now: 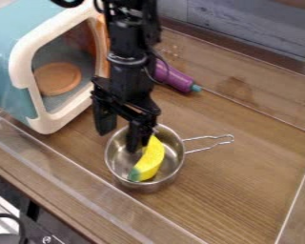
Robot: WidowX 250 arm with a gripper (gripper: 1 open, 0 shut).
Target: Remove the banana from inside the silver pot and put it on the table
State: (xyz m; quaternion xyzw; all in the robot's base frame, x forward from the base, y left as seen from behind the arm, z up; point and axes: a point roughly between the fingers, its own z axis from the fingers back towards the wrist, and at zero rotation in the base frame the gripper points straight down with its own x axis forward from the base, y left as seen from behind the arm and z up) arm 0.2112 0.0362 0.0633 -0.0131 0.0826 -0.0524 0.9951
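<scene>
Black hand (126, 132), fingers spread wide, above steel pot (173, 180) on wood tabletop (254, 195); yellow banana (150, 160) inside. Best: centre fingers across banana's middle, lower clear of rim, squeeze gently, lift straight up before moving sideways.

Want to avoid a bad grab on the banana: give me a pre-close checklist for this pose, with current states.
- End effector open: ok, jaws apart.
- Banana inside the silver pot: ok.
- Jaws straddling the banana: cannot tell; one finger looks close to its upper end, depth unclear.
- Pot upright: ok, handle pointing away to the side.
- Eggplant toy out of the pot: ok, lies behind the arm on the table.
- Banana already on the table: not ok, that step is not yet done.
</scene>
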